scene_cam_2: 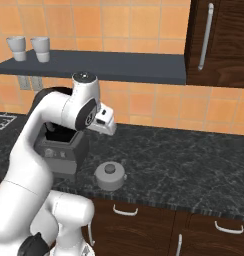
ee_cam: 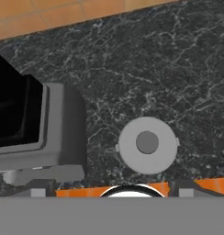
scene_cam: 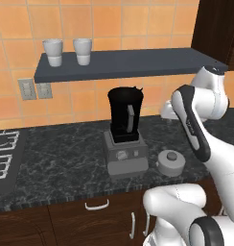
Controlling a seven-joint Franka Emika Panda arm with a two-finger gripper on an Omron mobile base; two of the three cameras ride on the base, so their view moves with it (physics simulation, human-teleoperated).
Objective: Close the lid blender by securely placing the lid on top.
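The arm bends up at the right of the left base view, its hand above the counter [scene_cam: 61, 163]. The gripper's spread cannot be told. The lid [scene_cam: 171, 162] lies on the counter beside the blender [scene_cam: 124, 137], at centre-right. In the right base view, the arm hides most of the blender. The hand view shows the lid's knob from above.

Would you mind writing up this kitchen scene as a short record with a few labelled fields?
setting: dark marbled counter under an orange tiled wall
blender: blender upright on the counter, black jar open on top, no lid on it
lid: lid flat on the counter to the right of the blender base, knob up, apart from it
gripper: above the lid, looking down on it; open or shut cannot be told
shelf: grey shelf with two white cups
task state: lid not yet picked up
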